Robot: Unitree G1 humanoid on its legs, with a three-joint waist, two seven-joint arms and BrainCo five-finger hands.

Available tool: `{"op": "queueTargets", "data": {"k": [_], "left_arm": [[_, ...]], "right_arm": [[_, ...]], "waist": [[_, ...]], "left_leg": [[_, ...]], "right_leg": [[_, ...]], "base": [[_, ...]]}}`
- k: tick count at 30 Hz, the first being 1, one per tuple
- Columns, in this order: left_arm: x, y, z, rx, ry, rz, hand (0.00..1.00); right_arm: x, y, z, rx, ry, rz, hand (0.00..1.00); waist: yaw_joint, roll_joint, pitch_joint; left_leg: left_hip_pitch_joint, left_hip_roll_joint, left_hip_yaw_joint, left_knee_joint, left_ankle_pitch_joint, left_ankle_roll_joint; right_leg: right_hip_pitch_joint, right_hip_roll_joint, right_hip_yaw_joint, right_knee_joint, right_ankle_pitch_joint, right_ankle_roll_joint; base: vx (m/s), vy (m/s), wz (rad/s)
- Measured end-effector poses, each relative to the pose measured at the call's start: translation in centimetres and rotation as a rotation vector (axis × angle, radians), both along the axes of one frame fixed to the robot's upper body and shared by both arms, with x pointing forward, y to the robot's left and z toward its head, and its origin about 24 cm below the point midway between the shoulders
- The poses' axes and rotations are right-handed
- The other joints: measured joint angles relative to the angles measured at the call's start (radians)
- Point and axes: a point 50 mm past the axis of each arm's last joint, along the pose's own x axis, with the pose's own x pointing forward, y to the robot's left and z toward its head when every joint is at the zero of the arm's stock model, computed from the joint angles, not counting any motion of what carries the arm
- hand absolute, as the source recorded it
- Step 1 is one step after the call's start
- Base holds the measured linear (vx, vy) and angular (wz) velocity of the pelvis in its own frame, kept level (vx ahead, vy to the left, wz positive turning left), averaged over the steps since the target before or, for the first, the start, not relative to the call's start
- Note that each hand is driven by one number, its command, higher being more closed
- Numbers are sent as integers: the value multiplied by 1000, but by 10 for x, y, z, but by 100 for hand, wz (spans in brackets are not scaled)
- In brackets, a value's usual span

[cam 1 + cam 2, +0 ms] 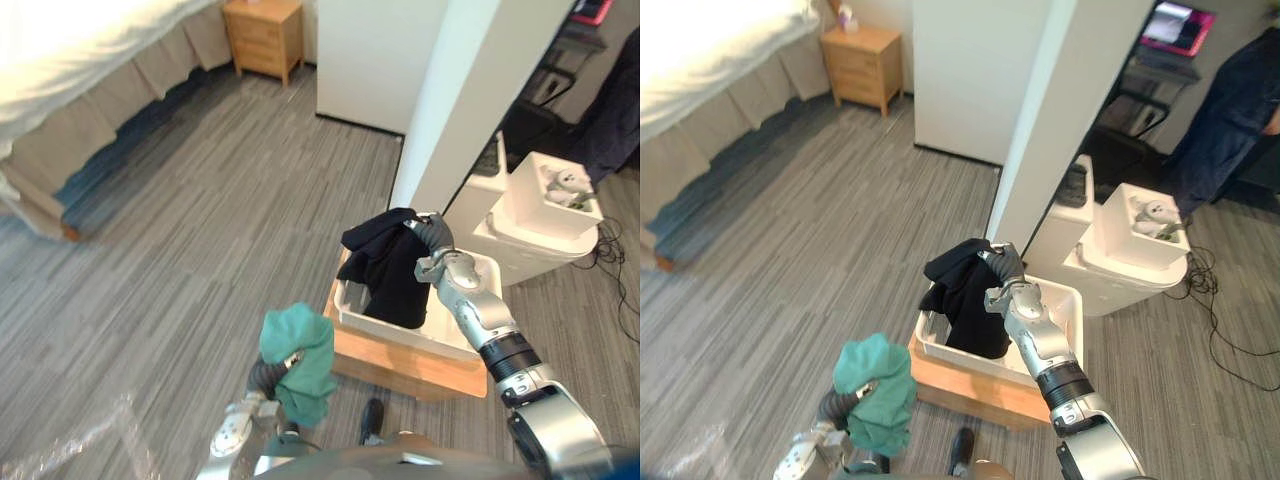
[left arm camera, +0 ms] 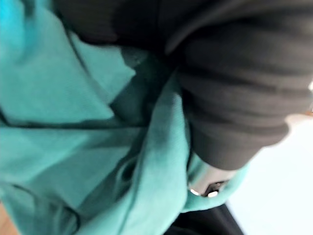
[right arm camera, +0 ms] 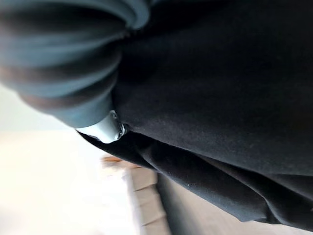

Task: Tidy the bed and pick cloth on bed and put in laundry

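Left eye view: grips the black cloth [image 1: 385,268] in the right robot hand [image 1: 432,240], right of centre, with the lower end hanging down inside the white laundry bin [image 1: 385,328] on its wooden base [image 1: 400,368]. Clutches the teal cloth [image 1: 300,362] in the left robot hand [image 1: 264,377] at lower centre, short of the bin. Right eye view: upper black folds bulging toward the bin's left rim. Probably best to lower further and centre over the opening before letting go, then bring the teal bundle across. Left wrist view: teal folds bunched against the dark cover [image 2: 234,98]. Right wrist view: black fabric pressed close beside the hand, so open fully and lift straight up to avoid dragging it back out.
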Motion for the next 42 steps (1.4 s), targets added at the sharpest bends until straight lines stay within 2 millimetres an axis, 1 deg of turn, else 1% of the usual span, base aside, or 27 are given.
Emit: {"op": "queueTargets", "data": {"k": [1,2,3,4,5,6,8,9,10,14,16,18,21,25,27,30,32,33,35,36,37,38,40,41,42], "left_arm": [[18,8,12,26,-54,15,100],[36,15,26,48,-114,27,100],[44,17,33,56,-143,36,100],[58,19,45,64,-190,41,100],[72,18,57,58,-239,41,100],[77,16,62,57,-262,38,100],[91,11,79,47,-332,39,100],[91,11,80,45,-334,39,100],[96,9,86,40,-361,39,100],[105,9,98,0,-411,55,100],[106,11,100,-19,-420,67,100],[109,13,105,-34,-435,82,100],[108,18,113,-37,-470,102,100],[107,21,112,-38,-471,114,100],[102,20,106,-41,-448,120,100],[93,20,94,-52,-406,147,100],[81,18,79,-68,-348,182,100],[77,17,75,-72,-332,190,100],[61,18,60,-83,-288,240,100],[58,18,59,-83,-284,256,100],[51,21,59,-82,-289,285,100],[46,26,62,-83,-315,332,100],[41,31,65,-85,-337,390,100],[36,43,71,-77,-374,482,100],[32,51,73,-64,-393,543,100]], "right_arm": [[10,-2,12,4,-50,-22,100],[22,-4,29,21,-110,-48,100],[27,-6,39,38,-142,-63,100],[36,-12,58,70,-203,-94,0],[43,-19,75,84,-258,-119,0],[45,-23,82,97,-281,-131,0],[50,-30,101,89,-341,-142,0],[50,-30,102,88,-343,-143,0],[51,-34,105,81,-358,-150,0],[51,-41,106,60,-361,-164,0],[51,-41,107,58,-364,-165,0],[51,-42,107,57,-367,-164,0],[51,-42,108,58,-374,-166,0],[49,-47,108,54,-388,-179,0],[45,-50,100,53,-377,-186,0],[30,-60,76,59,-345,-213,0],[11,-72,44,44,-270,-253,0],[5,-75,34,41,-244,-264,0],[-24,-86,-2,25,-152,-312,0],[-31,-88,-9,18,-133,-317,0],[-46,-92,-22,15,-96,-332,0],[-62,-97,-36,23,-55,-355,0],[-74,-99,-48,36,-15,-380,0],[-96,-101,-68,44,58,-410,0],[-109,-101,-79,35,105,-410,0]], "waist": [[3,-11,40],[9,-22,83],[13,-24,103],[18,-25,151],[20,-22,190],[21,-19,208],[21,-12,250],[20,-11,252],[19,-4,268],[20,-1,270],[19,1,271],[20,11,277],[20,17,281],[17,18,281],[10,20,278],[-3,23,261],[-11,33,216],[-15,36,200],[-31,57,133],[-34,62,118],[-39,72,85],[-47,77,55],[-59,77,31],[-74,78,3],[-80,79,-16]], "left_leg": [[-34,2,-2,0,15,-2],[-70,3,0,1,27,-4],[-87,4,0,1,32,-4],[-106,5,2,4,49,-6],[-127,5,1,13,52,-3],[-132,5,2,17,52,-3],[-165,5,1,37,51,-1],[-166,5,1,38,51,-1],[-167,5,0,38,50,0],[-184,-6,-2,55,37,12],[-191,-12,-2,63,32,17],[-196,-22,1,76,26,23],[-197,-28,16,88,20,30],[-189,-26,27,104,12,28],[-166,-25,32,104,7,26],[-136,-22,46,103,-8,25],[-118,-20,53,102,-20,22],[-112,-19,53,102,-24,22],[-70,-15,53,96,-37,17],[-55,-14,54,93,-41,17],[-31,-13,57,81,-45,14],[-10,-12,59,70,-49,14],[4,-12,59,65,-52,13],[31,-10,68,64,-61,12],[45,-9,83,64,-68,11]], "right_leg": [[-33,1,-3,0,10,-3],[-71,3,-3,1,21,-7],[-87,3,-3,3,28,-6],[-107,3,-2,6,46,-10],[-123,3,-2,6,54,-10],[-128,2,-1,6,58,-13],[-152,1,4,6,76,9],[-152,1,5,6,77,10],[-154,0,6,6,83,19],[-160,-13,9,6,84,20],[-163,-20,12,6,84,20],[-164,-31,21,6,85,19],[-164,-38,39,6,85,18],[-154,-37,55,6,86,18],[-135,-35,58,6,85,17],[-109,-32,64,6,72,13],[-95,-29,66,6,62,13],[-90,-28,67,6,59,13],[-51,-23,67,6,43,27],[-39,-21,67,6,40,29],[-23,-18,70,6,36,34],[-7,-16,71,6,27,35],[5,-15,71,6,20,34],[28,-13,80,4,12,33],[34,-11,93,0,11,32]], "base": [[-39,-42,5],[-50,-40,-1],[-47,-13,-8],[-34,12,-2],[0,0,0],[1,44,-3],[30,62,-5],[43,78,-1],[51,87,1],[44,88,5],[21,85,3],[12,86,1],[10,55,-9],[20,14,-9],[28,9,-8],[46,18,-10],[77,22,-11],[111,31,-4],[137,42,-4],[159,59,-12],[145,56,-11],[116,46,-8],[67,29,-2],[69,41,-19],[45,32,-26]]}}
